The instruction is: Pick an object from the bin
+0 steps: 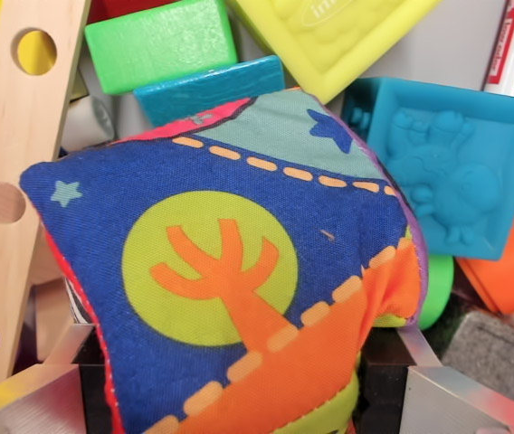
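Crowded bin: blocks (pixel 461 163) around fabric cube (pixel 230 271)

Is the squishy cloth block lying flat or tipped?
Tipped. The cloth block sits crooked between the metal fingers, its tree picture leaning, one corner up by the blue rubber block.

you're looking at a soft fabric cube (pixel 230 271) filling most of the wrist view, tilted with one corner pointing toward the wrist view's left. its facing side is dark blue with a lime circle holding an orange tree shape, a dashed orange stitch line, an orange band at the near edge and small stars. it is held between the metal fingers, above the bin's other toys.
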